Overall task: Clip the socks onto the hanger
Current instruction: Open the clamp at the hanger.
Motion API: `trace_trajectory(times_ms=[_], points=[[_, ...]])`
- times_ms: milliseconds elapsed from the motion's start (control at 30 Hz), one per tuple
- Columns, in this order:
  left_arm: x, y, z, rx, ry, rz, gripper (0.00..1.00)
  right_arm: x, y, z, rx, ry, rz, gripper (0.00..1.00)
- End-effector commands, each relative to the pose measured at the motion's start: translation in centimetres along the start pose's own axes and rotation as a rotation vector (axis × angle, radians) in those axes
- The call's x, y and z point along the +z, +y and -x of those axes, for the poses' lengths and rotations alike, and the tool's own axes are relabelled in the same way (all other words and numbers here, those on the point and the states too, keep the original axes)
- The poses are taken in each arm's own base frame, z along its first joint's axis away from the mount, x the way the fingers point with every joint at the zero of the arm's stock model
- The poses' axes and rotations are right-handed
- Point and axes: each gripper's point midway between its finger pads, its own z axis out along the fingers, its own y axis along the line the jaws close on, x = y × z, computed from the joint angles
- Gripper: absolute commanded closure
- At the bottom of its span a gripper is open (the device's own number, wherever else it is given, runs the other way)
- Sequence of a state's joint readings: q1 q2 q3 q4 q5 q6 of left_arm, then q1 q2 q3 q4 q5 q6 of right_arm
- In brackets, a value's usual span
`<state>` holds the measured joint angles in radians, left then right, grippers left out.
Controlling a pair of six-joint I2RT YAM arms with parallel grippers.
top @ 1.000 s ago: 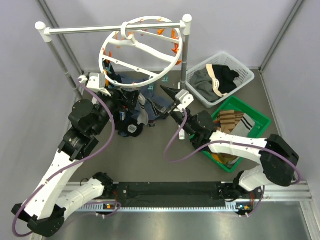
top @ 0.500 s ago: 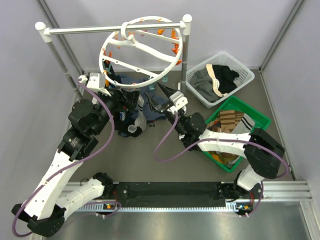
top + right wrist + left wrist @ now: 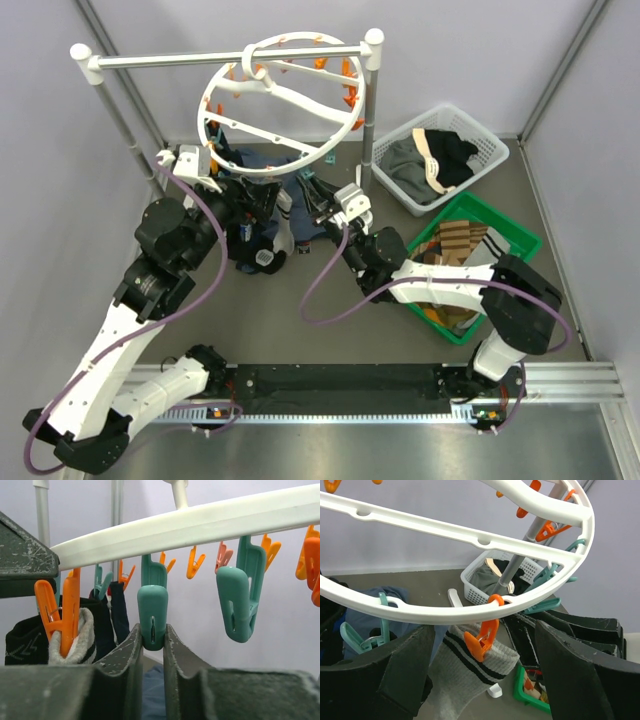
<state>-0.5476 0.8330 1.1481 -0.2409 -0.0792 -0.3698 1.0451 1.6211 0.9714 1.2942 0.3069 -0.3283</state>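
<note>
Two claws of mine sit under the hanger (image 3: pixel 420 612). My left claw (image 3: pixel 480 672) gapes wide, fingers either side of the grey sock (image 3: pixel 462 677) hanging from an orange clip (image 3: pixel 482 640). My right claw (image 3: pixel 152 652) is pinched on a teal clip's (image 3: pixel 151 610) lower end.

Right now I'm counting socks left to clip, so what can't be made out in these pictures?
Top view: loose socks on the table, partly covered by the hanger ring and the left arm; count unclear.
Left wrist view: the grey striped sock, its lower end cut off by the bottom edge.
</note>
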Motion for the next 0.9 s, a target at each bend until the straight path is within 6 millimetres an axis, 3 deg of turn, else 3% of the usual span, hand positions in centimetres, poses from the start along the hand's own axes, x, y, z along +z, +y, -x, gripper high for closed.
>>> trace_trajectory(times_ms=[0, 33, 100, 167, 200, 267, 333, 400, 600, 867], points=[[-1.5, -2.0, 3.3, 0.005, -0.07, -0.073, 0.15, 0.6, -0.6, 4.5, 0.063, -0.091, -0.024, 0.96], [-1.7, -2.1, 3.2, 0.014, -0.057, -0.081, 0.14, 0.5, -0.6, 5.4, 0.08, -0.094, -0.01, 1.0], [-2.5, -3.1, 3.4, 0.056, -0.056, -0.144, 0.14, 0.3, 0.0, 4.9, 0.081, -0.03, 0.031, 1.0], [-3.5, -4.0, 3.4, 0.097, -0.065, -0.211, 0.14, 0.3, 0.1, 6.3, 0.119, -0.028, 0.055, 1.0], [-3.7, -4.3, 3.3, 0.145, -0.067, -0.236, 0.14, 0.1, 0.6, 5.1, 0.107, 0.041, 0.085, 1.0], [-4.8, -5.3, 3.4, 0.187, -0.075, -0.309, 0.14, 0.6, 1.5, 6.3, 0.14, 0.078, 0.142, 1.0], [-5.3, -5.8, 3.4, 0.218, -0.09, -0.348, 0.14, 0.1, 3.0, 5.2, 0.167, 0.171, 0.22, 1.0], [-6.1, -6.9, 4.1, 0.221, -0.128, -0.406, 0.13, 0.1, 3.5, 6.1, 0.194, 0.185, 0.253, 1.0], [-5.6, -7.9, 4.1, 0.135, -0.112, -0.446, 0.16, -0.7, 5.5, 6.1, 0.223, 0.286, 0.375, 1.0], [-3.3, -5.8, 3.0, 0.061, -0.065, -0.311, 0.18, -1.5, 7.4, 6.6, 0.238, 0.35, 0.505, 1.0]])
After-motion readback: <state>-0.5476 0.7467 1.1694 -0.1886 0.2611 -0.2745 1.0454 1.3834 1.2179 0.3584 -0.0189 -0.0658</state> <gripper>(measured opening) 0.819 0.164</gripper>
